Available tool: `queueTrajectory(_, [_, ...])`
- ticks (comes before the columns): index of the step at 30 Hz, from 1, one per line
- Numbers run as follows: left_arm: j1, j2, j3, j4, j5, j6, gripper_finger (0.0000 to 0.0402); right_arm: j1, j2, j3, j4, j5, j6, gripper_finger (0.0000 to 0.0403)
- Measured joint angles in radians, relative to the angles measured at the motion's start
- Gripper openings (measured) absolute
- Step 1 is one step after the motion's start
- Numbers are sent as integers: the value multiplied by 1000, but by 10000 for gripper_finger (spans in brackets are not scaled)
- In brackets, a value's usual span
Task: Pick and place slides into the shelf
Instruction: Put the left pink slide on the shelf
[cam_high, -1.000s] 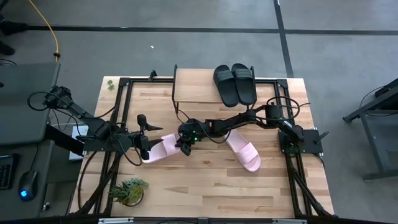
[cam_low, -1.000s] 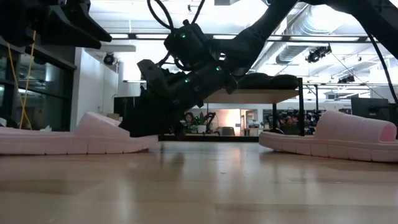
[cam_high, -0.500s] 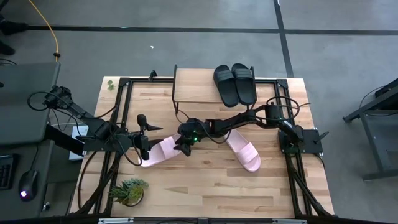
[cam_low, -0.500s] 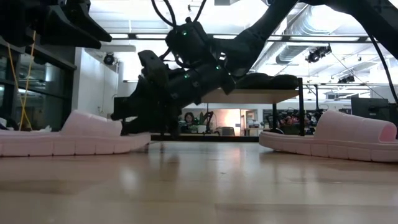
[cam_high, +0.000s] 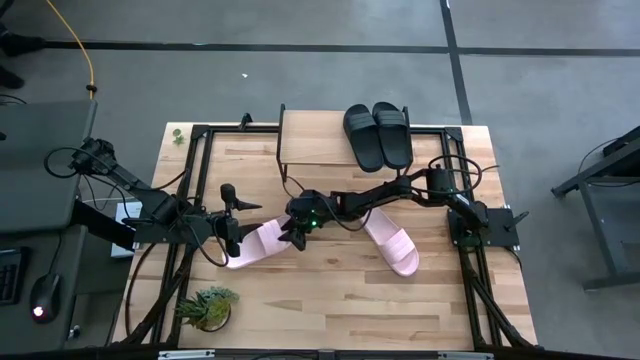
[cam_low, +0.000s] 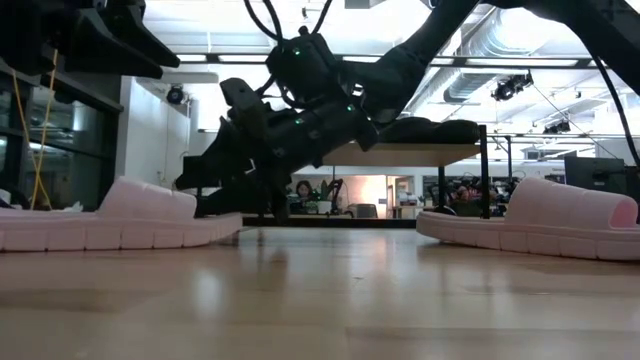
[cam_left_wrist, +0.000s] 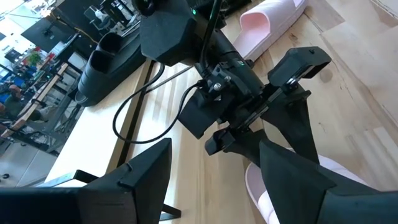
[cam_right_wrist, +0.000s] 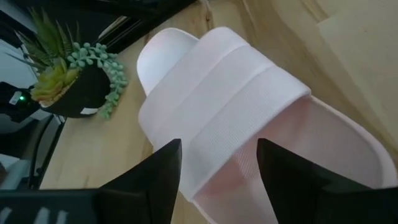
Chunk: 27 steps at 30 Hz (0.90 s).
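Observation:
One pink slide (cam_high: 252, 245) lies flat on its sole on the table, left of centre, also seen in the low view (cam_low: 110, 225). My right gripper (cam_high: 291, 238) stands open at its toe end, one finger on each side of the strap's edge (cam_right_wrist: 217, 134). I see no touch. The second pink slide (cam_high: 392, 243) lies on its sole to the right. Two black slides (cam_high: 378, 135) sit on the right end of the shelf (cam_high: 312, 140) at the far edge. My left gripper (cam_high: 232, 218) waits open just left of the first pink slide.
A small potted plant (cam_high: 205, 307) stands at the near left corner. The left part of the shelf top (cam_high: 305, 148) is bare wood. Black frame rails (cam_high: 196, 180) run along the table's sides. Bare tabletop (cam_high: 330, 290) lies near the front edge.
My right gripper has opened and let go of the pink slide's toe end, then tipped up a little. The slide has shifted a little left and lies flat on the table.

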Motion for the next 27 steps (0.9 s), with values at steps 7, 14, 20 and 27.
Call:
queueTrajectory(7, [0, 0, 0, 0, 0, 0, 225, 9, 0, 0, 10, 15, 0, 202])
queueTrajectory(14, [0, 0, 0, 1, 0, 0, 225, 9, 0, 0, 15, 25, 4, 202])
queueTrajectory(20, [0, 0, 0, 1, 0, 0, 225, 9, 0, 0, 26, 30, 8, 202])
queueTrajectory(27, [0, 0, 0, 2, 0, 0, 225, 9, 0, 0, 29, 32, 9, 202])
